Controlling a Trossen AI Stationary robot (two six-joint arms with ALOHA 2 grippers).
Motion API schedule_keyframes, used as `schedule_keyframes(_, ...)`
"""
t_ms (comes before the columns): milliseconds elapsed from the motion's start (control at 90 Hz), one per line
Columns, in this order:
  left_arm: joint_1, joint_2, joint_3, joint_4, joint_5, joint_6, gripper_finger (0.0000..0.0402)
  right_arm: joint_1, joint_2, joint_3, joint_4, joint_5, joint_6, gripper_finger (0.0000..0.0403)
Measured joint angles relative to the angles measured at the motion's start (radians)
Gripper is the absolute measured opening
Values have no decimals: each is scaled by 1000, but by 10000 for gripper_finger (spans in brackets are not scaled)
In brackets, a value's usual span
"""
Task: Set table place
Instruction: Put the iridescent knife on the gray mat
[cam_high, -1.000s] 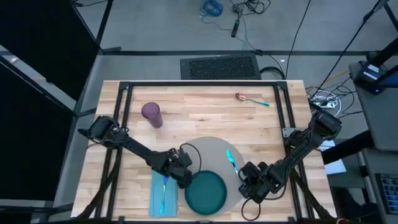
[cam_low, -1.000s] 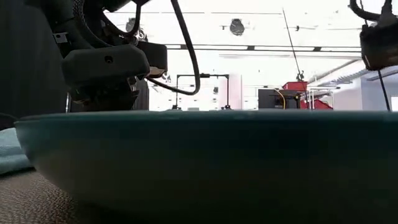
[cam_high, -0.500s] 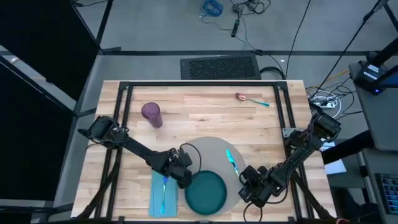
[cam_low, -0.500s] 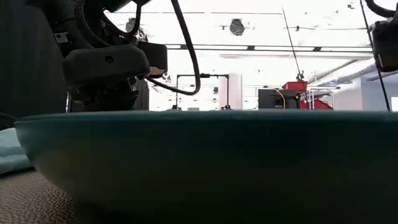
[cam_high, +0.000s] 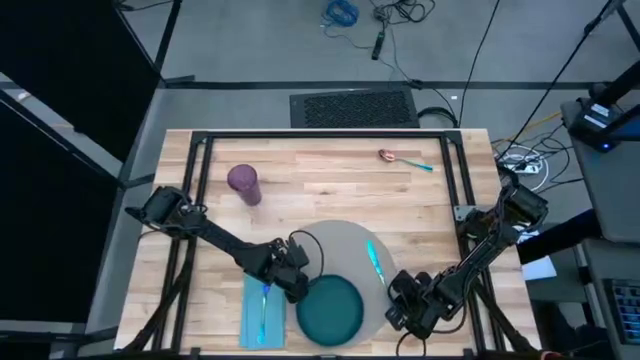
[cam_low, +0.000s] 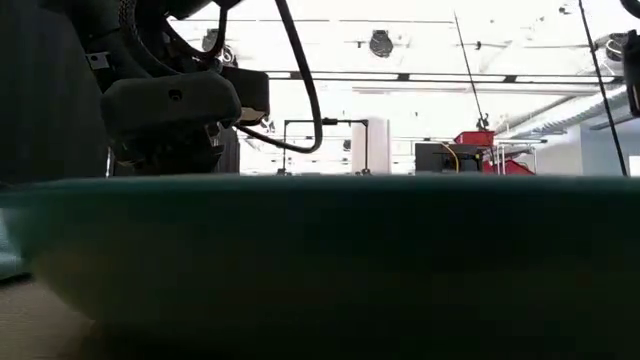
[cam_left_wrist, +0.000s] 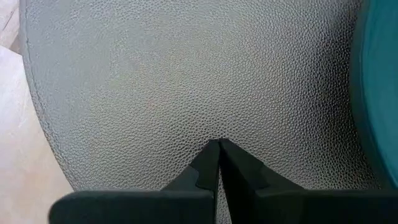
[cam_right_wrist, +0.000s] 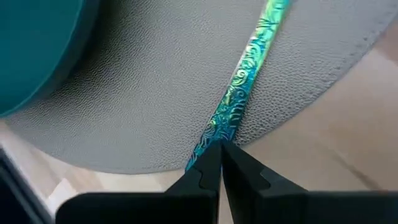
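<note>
Seen from above, the light-wood table (cam_high: 330, 190) carried a round grey placemat (cam_high: 345, 245) near its front edge, with a dark teal plate (cam_high: 330, 312) sitting on the mat's front-left part. The left gripper (cam_high: 296, 287) hovered at the plate's upper-left rim, while the right gripper (cam_high: 400, 300) was at the mat's right edge, beside an iridescent blue utensil (cam_high: 375, 258) lying on the mat. A light blue napkin (cam_high: 262, 310) lay left of the plate. A purple cup (cam_high: 244, 183) stood at rear left, and a spoon (cam_high: 400, 158) lay at rear right
</note>
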Motion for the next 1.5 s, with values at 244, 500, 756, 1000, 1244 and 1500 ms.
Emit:
schedule_keyframes(244,1,0,0,0,0,6,0,10,2,1,14,3,0,0)
schedule_keyframes(500,6,0,0,2,5,16,0,13,5,36,19,27,-33,0)
schedule_keyframes(756,6,0,0,2,5,16,0,12,4,37,-80,-1,-2,0)
schedule_keyframes(1000,6,0,0,3,5,16,0,12,16,38,-58,-20,-2,0)
schedule_keyframes(1244,6,0,0,3,5,15,0,12,33,38,-41,-22,1,0)
schedule_keyframes(1500,6,0,0,4,6,15,0,12,34,38,1,-25,-6,0)
